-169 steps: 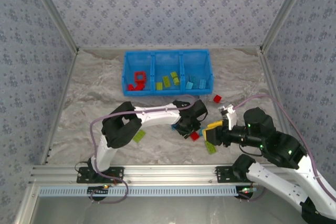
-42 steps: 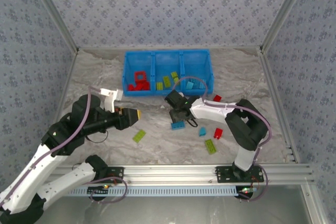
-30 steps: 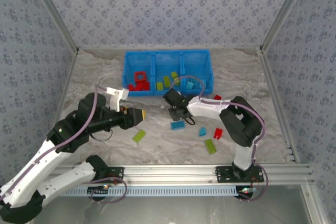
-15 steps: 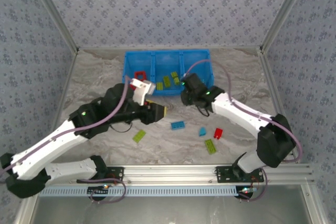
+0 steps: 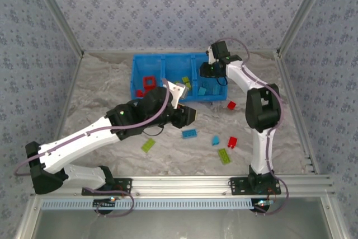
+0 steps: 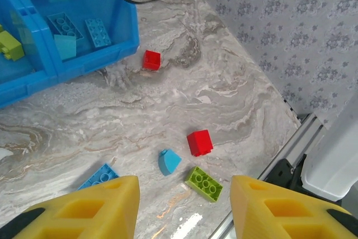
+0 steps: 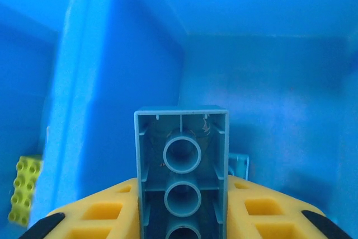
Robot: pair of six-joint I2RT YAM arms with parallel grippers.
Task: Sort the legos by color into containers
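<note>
The blue three-compartment bin (image 5: pixel 178 55) stands at the back. It holds red bricks on its left, lime ones in the middle and light blue ones on its right. My right gripper (image 5: pixel 208 79) hangs over the right compartment. It (image 7: pixel 182 211) is shut on a light blue brick (image 7: pixel 182 160) whose hollow underside faces the camera. My left gripper (image 5: pixel 187 116) is open and empty in front of the bin, and it (image 6: pixel 184 211) hovers above the loose bricks. Those are a light blue brick (image 5: pixel 189 133), a small light blue piece (image 6: pixel 169 162), a red brick (image 6: pixel 199 142) and a lime brick (image 6: pixel 204 183).
Another red brick (image 5: pixel 231 104) lies just in front of the bin's right end, and a lime brick (image 5: pixel 148 145) sits left of centre. The aluminium rail (image 5: pixel 184 183) runs along the near edge. Patterned walls close in the sides and back.
My right gripper has travelled from the middle of the table back to the bin's right compartment. My left arm has swung from the left side to the centre, its gripper open throughout.
</note>
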